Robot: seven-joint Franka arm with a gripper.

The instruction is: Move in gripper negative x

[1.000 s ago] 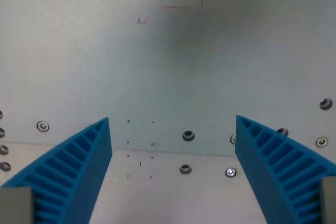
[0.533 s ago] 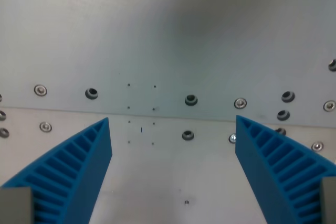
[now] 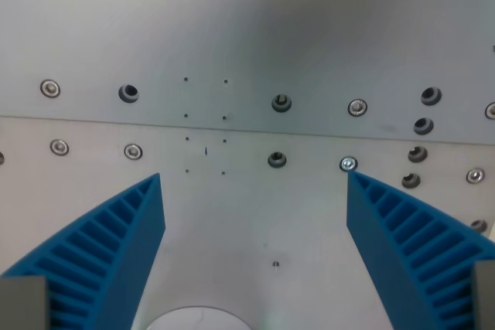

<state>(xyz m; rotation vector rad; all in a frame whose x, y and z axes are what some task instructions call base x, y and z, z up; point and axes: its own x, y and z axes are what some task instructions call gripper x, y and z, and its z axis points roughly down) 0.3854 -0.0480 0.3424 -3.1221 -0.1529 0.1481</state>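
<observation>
My gripper point(image 3: 254, 191) is open and empty, with its two blue ribbed fingers point(image 3: 108, 253) at the lower left and lower right of the wrist view. Between and beyond them lies a pale metal table top point(image 3: 255, 28). A seam point(image 3: 232, 127) between two plates runs across the view, with screws and holes on both sides. Nothing is between the fingers.
Rows of screws point(image 3: 356, 106) and bolt holes point(image 3: 128, 93) line the seam. A cluster of small drilled dots point(image 3: 206, 125) sits left of centre. A pale round shape point(image 3: 189, 320) shows at the bottom edge between the fingers.
The whole scene has slid up in the view, so the camera has moved. The red marks at the top have left the view, and a pale round shape has come in at the bottom.
</observation>
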